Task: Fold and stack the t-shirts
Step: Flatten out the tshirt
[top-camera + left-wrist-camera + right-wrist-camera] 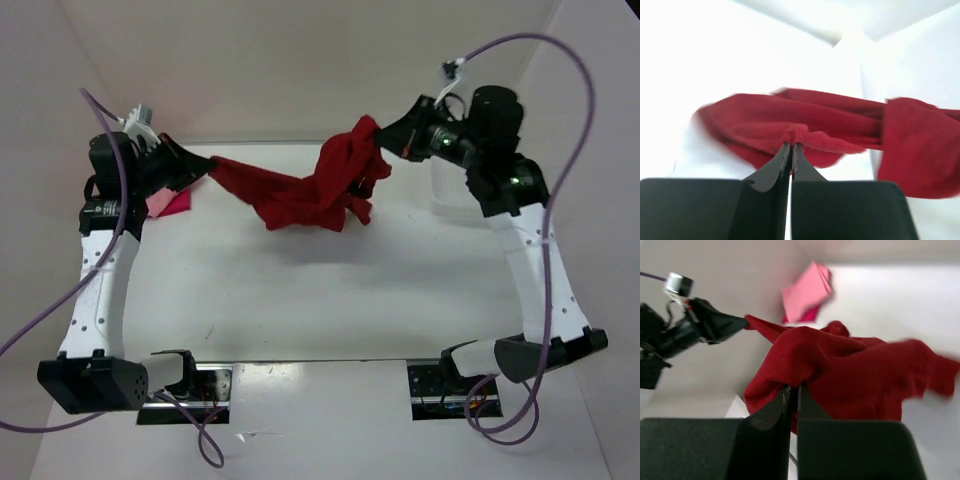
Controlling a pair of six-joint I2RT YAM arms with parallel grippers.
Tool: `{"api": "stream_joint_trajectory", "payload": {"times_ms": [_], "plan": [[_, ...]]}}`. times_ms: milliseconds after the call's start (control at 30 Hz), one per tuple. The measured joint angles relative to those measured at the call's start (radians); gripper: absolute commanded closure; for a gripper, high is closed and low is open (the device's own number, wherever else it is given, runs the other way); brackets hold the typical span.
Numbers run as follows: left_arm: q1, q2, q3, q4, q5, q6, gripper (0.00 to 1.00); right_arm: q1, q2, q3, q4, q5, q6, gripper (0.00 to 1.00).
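Two grippers hold one dark red t-shirt (300, 195) up over the table (300, 300). The left gripper (207, 166) pinches one end tight and the right gripper (388, 140) pinches the other. A light pink t-shirt (807, 290) and a bright pink-red t-shirt (180, 203) lie together by the left arm.

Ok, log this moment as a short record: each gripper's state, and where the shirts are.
left gripper: shut on one end of the dark crimson red cloth t-shirt
right gripper: shut on its other end
crimson shirt: bunched, strung between the arms over the white table
other shirts: folded light salmon pink t-shirt overlapping bright magenta-red t-shirt, beside the left arm
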Motion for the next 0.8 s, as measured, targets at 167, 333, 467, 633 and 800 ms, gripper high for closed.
{"api": "stream_joint_trajectory", "payload": {"times_ms": [167, 333, 467, 633, 800], "plan": [[0.001, -0.05, 0.199, -0.056, -0.006, -0.001, 1.0, -0.001, -0.055, 0.306, -0.038, -0.002, 0.045, 0.99], [-0.002, -0.075, 0.386, -0.099, -0.113, 0.042, 1.0, -0.005, -0.117, 0.414, -0.011, -0.007, 0.101, 0.99], [-0.002, -0.173, 0.266, -0.077, -0.192, 0.071, 1.0, -0.132, -0.138, 0.269, 0.103, -0.085, 0.148, 0.99], [-0.002, -0.289, -0.124, -0.049, -0.301, 0.073, 1.0, -0.187, 0.148, 0.132, 0.167, -0.123, 0.169, 0.99], [0.012, -0.278, -0.556, -0.042, -0.347, 0.035, 1.0, -0.167, 0.694, 0.219, 0.138, -0.026, 0.15, 0.96]]}}
